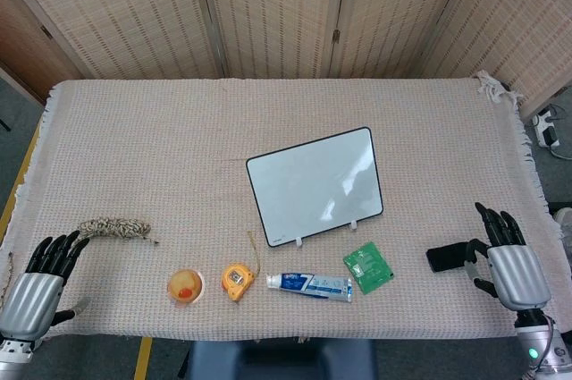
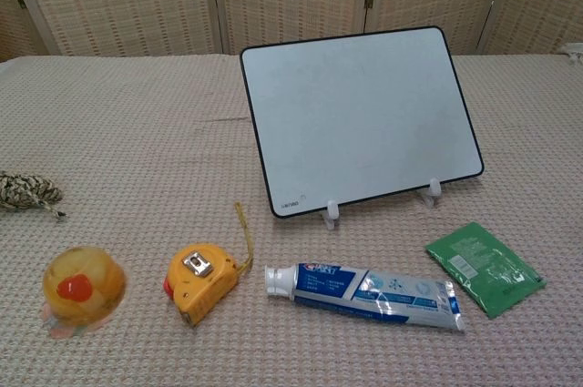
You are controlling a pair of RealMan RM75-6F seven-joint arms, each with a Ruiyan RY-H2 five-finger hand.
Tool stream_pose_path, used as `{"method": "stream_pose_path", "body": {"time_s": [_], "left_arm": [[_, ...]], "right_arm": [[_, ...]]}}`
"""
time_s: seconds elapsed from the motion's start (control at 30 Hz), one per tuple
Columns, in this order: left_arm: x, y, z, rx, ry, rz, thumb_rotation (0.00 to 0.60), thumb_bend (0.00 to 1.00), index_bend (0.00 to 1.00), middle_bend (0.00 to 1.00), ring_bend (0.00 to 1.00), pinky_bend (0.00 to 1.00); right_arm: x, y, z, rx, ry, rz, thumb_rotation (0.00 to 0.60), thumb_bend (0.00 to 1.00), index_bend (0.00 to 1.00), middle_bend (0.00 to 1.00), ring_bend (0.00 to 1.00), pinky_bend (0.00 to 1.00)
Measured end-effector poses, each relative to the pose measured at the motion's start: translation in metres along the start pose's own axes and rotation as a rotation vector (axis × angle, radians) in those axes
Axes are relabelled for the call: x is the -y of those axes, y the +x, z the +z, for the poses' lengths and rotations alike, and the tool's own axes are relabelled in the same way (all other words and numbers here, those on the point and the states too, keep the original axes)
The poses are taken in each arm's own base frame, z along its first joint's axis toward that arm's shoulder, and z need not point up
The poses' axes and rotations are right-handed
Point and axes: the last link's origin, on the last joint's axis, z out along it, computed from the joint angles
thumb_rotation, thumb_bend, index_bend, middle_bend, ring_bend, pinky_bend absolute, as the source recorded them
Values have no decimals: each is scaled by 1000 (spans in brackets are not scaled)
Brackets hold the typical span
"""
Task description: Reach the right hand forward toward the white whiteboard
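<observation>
The white whiteboard with a black frame stands tilted back on two small white feet near the table's middle. My right hand hovers above the table's near right edge, fingers extended and apart, holding nothing; it lies well to the right of the board and nearer to me. Just left of it lies a black object that its thumb does not touch. My left hand hovers above the near left corner, fingers extended, empty. Neither hand shows in the chest view.
In front of the board lie a green packet, a toothpaste tube, a yellow tape measure and an orange cup. A rope bundle lies left. Folding screens stand behind the table.
</observation>
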Motion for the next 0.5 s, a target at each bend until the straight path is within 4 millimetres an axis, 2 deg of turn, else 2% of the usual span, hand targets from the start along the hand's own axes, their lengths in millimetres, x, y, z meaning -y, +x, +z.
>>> {"method": "stream_pose_path", "body": {"time_s": [0.33,0.5], "left_arm": [[0,-1,1,6,-2,-2,600,213,12,57,37,0],[1,1,0,0,0,-8,600,213,13,57,37,0]], "right_arm": [[2,-3,-1,34,21,-28,600,423,0,0,0,0],[3,-5,-1,52,35,-48,600,344,0,0,0,0]]}}
